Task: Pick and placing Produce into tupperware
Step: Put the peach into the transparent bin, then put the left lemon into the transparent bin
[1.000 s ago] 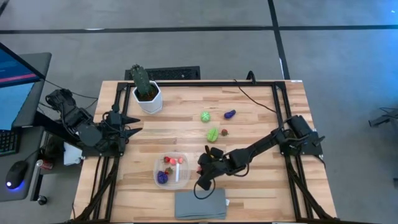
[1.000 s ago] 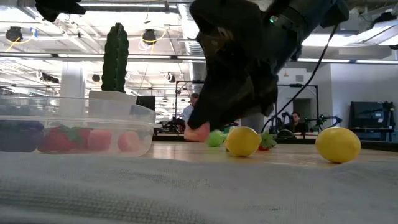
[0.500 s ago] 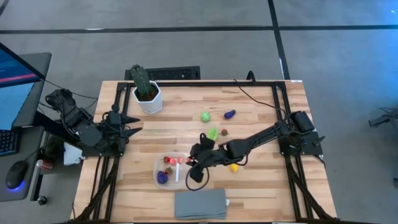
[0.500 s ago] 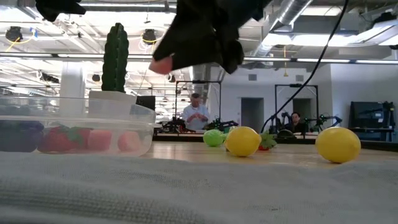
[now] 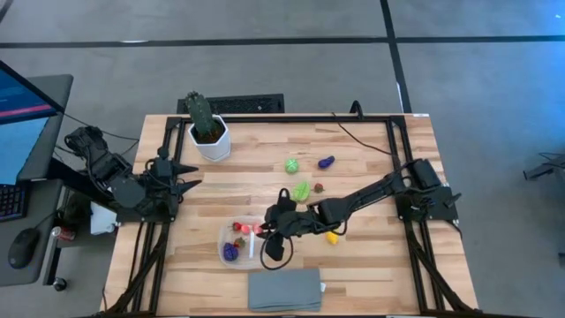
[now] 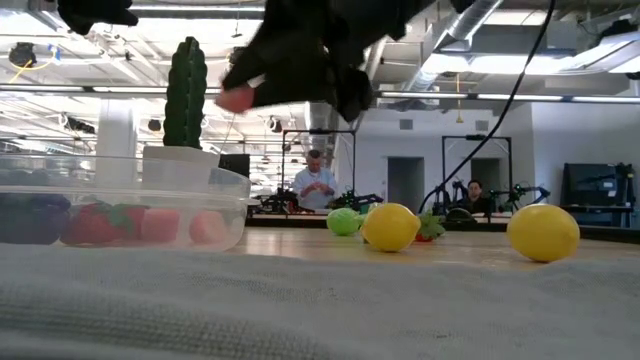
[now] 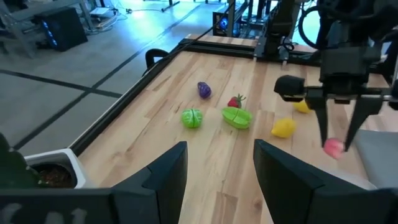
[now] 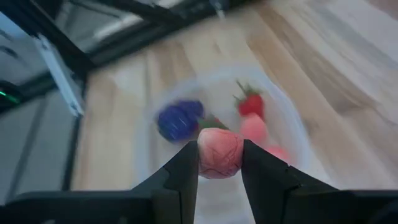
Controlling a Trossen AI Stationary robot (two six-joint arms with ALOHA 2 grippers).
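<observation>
The task is judged to be partly done. Several pieces of produce are already gathered in the tupperware (image 5: 244, 241), which sits near the front of the surface (image 5: 371, 274): a dark purple piece (image 8: 179, 119), a red strawberry-like piece (image 8: 251, 103) and at least two pink or red ones can be made out inside it. Left on the surface are a round green piece (image 5: 291, 165), a purple piece (image 5: 327, 162), a second green piece (image 5: 302, 190), a small red-brown piece (image 5: 319, 187) and a yellow piece (image 5: 332, 238); a second yellow piece (image 6: 543, 232) is seen in the low view and the left wrist view. At least six pieces are therefore still to be moved.

A pink piece (image 8: 219, 152) is carried above the tupperware's right edge by the right gripper (image 5: 269, 228). Its jaws are clenched on this piece, which is pinched between the two fingertips and held clear of the container's contents. The drop is judged to be the step in hand; nothing has been let go yet.

The left gripper (image 5: 192, 184) waits at the left edge of the surface, well apart from the produce. Its jaws are parted about halfway, and nothing is held or touched by them.
</observation>
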